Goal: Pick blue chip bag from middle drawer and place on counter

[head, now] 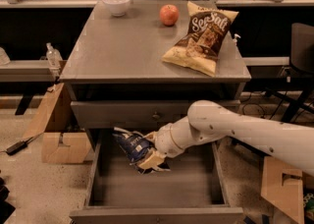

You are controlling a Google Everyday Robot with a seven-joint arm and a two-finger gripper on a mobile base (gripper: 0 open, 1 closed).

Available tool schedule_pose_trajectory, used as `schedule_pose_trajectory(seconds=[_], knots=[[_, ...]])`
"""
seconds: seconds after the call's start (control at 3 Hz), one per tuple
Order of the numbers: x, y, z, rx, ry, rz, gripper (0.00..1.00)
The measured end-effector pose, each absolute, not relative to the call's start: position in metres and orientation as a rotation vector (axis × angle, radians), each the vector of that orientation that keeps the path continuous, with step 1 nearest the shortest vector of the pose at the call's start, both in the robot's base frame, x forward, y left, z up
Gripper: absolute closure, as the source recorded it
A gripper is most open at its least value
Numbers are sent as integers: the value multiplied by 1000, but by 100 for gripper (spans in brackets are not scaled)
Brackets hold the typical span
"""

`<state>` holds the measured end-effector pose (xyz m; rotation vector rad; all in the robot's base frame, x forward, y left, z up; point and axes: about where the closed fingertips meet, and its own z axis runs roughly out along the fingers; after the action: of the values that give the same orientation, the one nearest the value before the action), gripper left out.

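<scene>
Firstly, far left, at nine o'clock of the cabinet: a cardboard box (61,147) on the floor. Up on the desk (122,51), at eleven o'clock of its top, a white bowl (117,3). Lower down, inside the open middle drawer (152,191), the blue chip bag (131,144), toward ten o'clock of the drawer, close under the upper drawer front (113,115). Seemingly raised off the grey floor, though hard to confirm from this angle. Just at the bag's four o'clock, the pincer (151,159), pressed together on the bag's lower end. Back on the desk, at twelve o'clock, an apple (169,14). At two o'clock, the large Sea Salt bag (201,36), lying flat near the right edge. From three o'clock, the white arm (245,132), slanting down into the drawer.

Probably light, soft and crinkly: thin foil around air and chips. Slick under a shallow pinch, so prone to swing or slide out of an end hold. Brittle inside, so no hard squeeze across the belly. Best taken on a crimped seam or a gathered fold, seated deep in the pincer rather than at the very tip. For the lift, worth clearing the upper drawer front and the desk's lip before swinging over. Good landing spot likely at seven to nine o'clock of the desk, well apart from bowl, apple and big bag.
</scene>
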<state>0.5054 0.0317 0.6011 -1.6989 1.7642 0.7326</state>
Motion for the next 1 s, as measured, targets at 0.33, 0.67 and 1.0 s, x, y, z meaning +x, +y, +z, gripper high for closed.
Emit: schedule_pose_trajectory(seconds=[0.33,0.67,1.0], knots=[[522,36,672,-1715,1729,691,100],[548,45,762,-1688,1720,597,100],[572,55,844,-1620,1721,505,100]])
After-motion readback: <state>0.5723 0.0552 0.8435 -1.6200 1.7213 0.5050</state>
